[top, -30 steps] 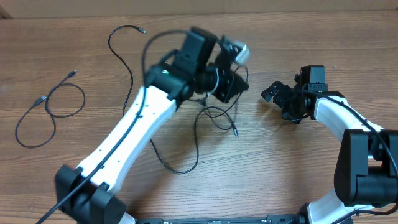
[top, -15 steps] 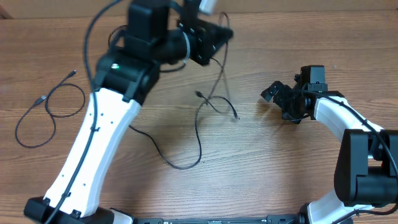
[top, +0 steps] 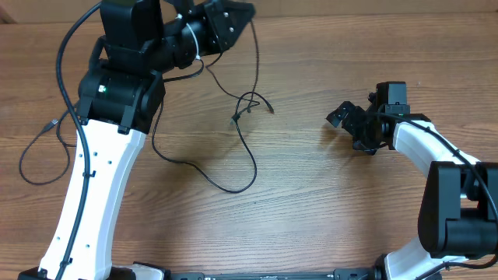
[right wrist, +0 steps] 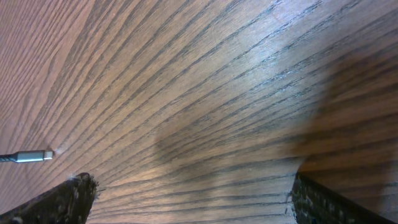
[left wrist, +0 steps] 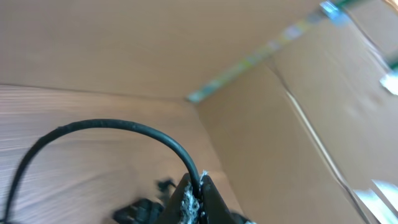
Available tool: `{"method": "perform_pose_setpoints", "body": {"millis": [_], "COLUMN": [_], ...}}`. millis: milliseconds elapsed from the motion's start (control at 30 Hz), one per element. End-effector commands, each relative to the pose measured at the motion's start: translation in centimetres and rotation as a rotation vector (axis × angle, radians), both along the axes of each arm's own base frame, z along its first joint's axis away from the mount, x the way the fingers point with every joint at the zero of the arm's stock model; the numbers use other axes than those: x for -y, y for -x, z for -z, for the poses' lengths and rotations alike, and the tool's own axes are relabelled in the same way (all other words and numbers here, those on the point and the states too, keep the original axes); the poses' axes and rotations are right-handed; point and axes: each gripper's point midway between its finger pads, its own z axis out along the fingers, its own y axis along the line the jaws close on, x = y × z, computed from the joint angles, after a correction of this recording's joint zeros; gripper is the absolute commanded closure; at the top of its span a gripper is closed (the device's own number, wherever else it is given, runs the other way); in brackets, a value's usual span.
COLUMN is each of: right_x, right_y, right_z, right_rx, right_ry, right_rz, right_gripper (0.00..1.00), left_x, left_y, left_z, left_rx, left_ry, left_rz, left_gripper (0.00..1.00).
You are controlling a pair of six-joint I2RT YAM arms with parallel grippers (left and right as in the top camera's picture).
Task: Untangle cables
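Note:
My left gripper point(top: 233, 13) is raised over the table's far edge and shut on a thin black cable point(top: 254, 159). The cable hangs down from it to a small knot point(top: 246, 103) with a plug tip point(top: 270, 109), then loops over the wood. In the left wrist view the jaws point(left wrist: 198, 186) pinch that cable point(left wrist: 124, 126), which arcs off to the left. A second cable point(top: 22, 165) lies at the far left, partly behind the left arm. My right gripper point(top: 348, 124) rests low at the right, open and holding nothing. Between its fingers point(right wrist: 193, 199) there is only bare wood.
A silver plug tip point(right wrist: 31, 156) lies at the left edge of the right wrist view. Cardboard walls point(left wrist: 298, 112) stand behind the wooden table point(top: 327, 202). The tall white left arm point(top: 97, 179) crosses the left half of the table.
The left arm has risen and swung left and back with the cable in its grip. This drags the knot and loop leftward. The right arm has not moved.

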Motion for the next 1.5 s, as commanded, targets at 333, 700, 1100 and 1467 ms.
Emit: {"method": "perform_pose_setpoints", "body": {"millis": [333,700,1100,1467], "right_x": [1.3,1.3,1.3,1.3], "right_y": [1.2,1.2,1.2,1.2], "right_z": [2.0,2.0,2.0,2.0], "right_rx": [-0.060,-0.060,-0.060,-0.060], "right_ry": [0.059,0.059,0.059,0.059], "right_rz": [0.023,0.023,0.023,0.023], "right_gripper": [0.00,0.00,0.00,0.00], "left_x": [1.7,2.7,1.9,-1.4], "left_y": [3.8,9.1,7.0,1.1], "left_z": [-8.1,-12.0,-11.7,-5.7], "left_rx": [0.296,0.531,0.456,0.355], "left_ry": [0.134,0.169,0.189,-0.036], "left_rz": [0.238,0.516,0.400,0.111], "left_gripper": [0.96,0.96,0.96,0.96]}}
